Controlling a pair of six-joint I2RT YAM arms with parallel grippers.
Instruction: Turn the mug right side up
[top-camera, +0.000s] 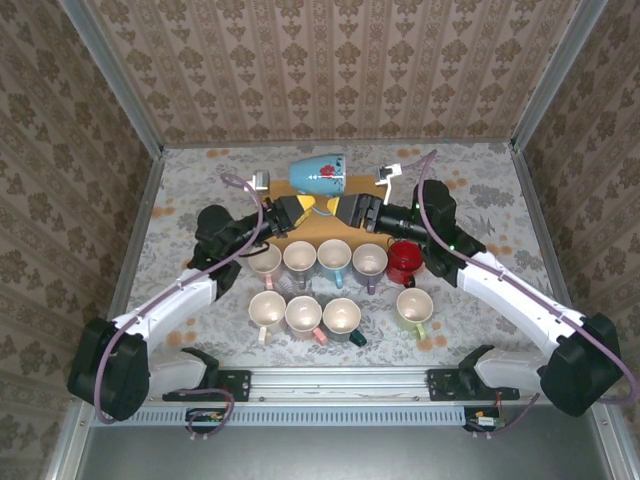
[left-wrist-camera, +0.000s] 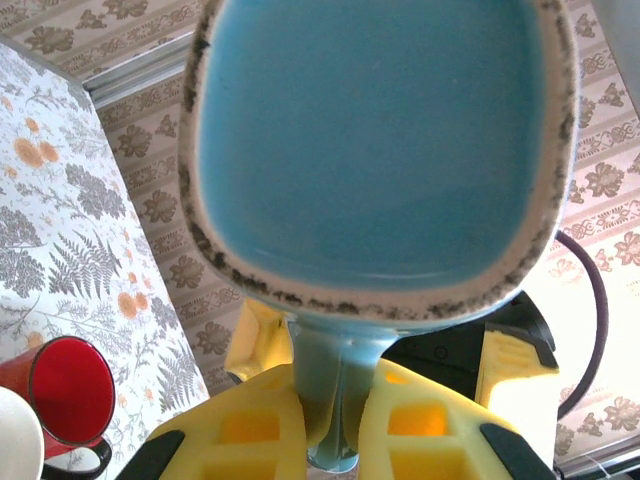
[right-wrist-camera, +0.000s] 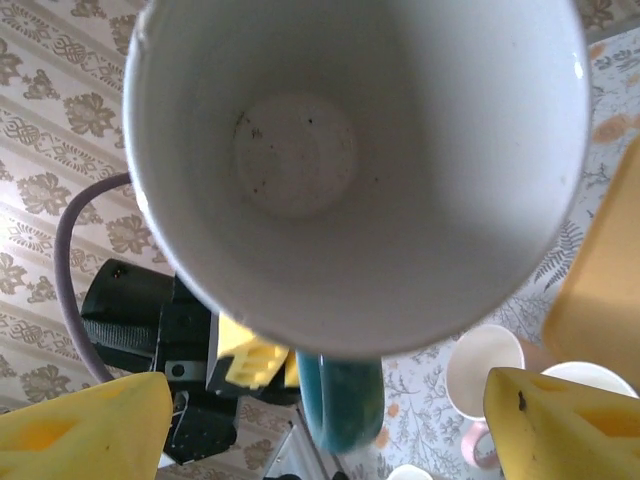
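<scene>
fingers (left-wrist-camera: 250, 430) on the left gripper (left-wrist-camera: 338, 432) are clamped tight on the handle of the blue mug (top-camera: 318, 172), one yellow pad each side of it, as the left wrist cam shows. that same cam looks straight at the mug's flat blue bottom with its speckled rim, so the mug is tipped over sideways, not upright.

from the top cam the mug is up in the air on its side, red flower print facing up, at the far middle of the table (top-camera: 480, 200). it sits over the far edge of a tan board (top-camera: 312, 232) and behind the rows of other mugs.

the right gripper (right-wrist-camera: 320, 425) has its fingers (right-wrist-camera: 90, 430) spread wide. the right wrist cam stares right into the mug's white inside, with one yellow finger low on each side of the frame and neither one touching the mug as far as i can see. the teal handle hangs down between them, and the left gripper's yellow pads show behind it.

both grippers come in from opposite sides and meet just under the mug in the top view.

the other mugs all stand mouth up. a red mug (top-camera: 405, 260) closes the right end of the back row, beside four pale ones. four more pale ones stand nearer the arms, including a light green mug (top-camera: 413, 307) off to the right.
</scene>
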